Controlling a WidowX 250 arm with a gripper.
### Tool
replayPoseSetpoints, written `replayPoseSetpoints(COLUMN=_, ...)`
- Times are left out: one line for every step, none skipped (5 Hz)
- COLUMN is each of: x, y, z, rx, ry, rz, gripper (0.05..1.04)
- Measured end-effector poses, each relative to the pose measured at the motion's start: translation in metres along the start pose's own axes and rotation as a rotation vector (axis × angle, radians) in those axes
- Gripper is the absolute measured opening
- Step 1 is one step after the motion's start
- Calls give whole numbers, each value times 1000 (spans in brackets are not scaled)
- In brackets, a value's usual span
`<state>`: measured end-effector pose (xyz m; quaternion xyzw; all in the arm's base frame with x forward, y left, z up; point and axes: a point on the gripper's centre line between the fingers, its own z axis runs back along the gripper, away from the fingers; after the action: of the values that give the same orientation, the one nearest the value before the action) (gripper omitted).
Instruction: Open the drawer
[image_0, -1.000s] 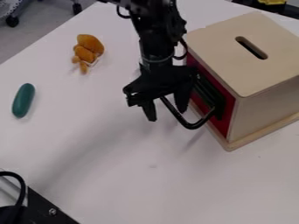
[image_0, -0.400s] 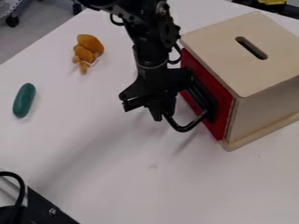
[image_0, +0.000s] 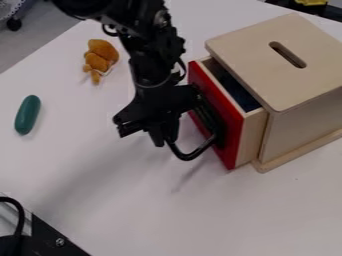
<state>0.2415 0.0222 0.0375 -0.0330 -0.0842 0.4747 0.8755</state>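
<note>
the claw (image_0: 165, 142) is closed on the black handle (image_0: 190, 156), gripping it near the left end of its curved loop. the drawer (image_0: 252, 139) lies just to the right of the claw, on the left side of the wooden box (image_0: 264, 75), and it is partly open: its pale side wall and a strip of its dark inside show between the red front (image_0: 232, 134) and the box.

the coming move turns on how that front faces. its long axis runs from far left to near right, and the drawer slides across that line, out of the box toward the left and slightly near. the claw sits on the outward side, so the pull should carry it away from the box, square to the red front, with the handle trailing on its right. the one arm comes in from the far left and hangs over the handle, so there is no other arm to choose.

the task seems well under way, with the opening begun and more travel probably left. a pull turned too far toward the near side could make the drawer bind, and with the hold so far out on the loop, the handle might twist or slip. the box could also drag along the white table (image_0: 100, 200). the green object (image_0: 27, 115) stands well apart to the left, and the orange toy (image_0: 101, 55) at the far left, so neither should hinder a short pull.
</note>
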Motion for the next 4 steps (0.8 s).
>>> replayPoseSetpoints(x=2, y=13, z=2, rx=16, ry=-12, rz=26, gripper=123)
replayPoseSetpoints(x=5, y=27, z=5, rx=20, ry=-16, rz=62, gripper=123)
replayPoseSetpoints(x=8, y=37, z=9, rx=17, ry=-26, rz=86, gripper=122)
replayPoseSetpoints(x=8, y=49, z=12, rx=27, ry=-25, rz=119, gripper=122)
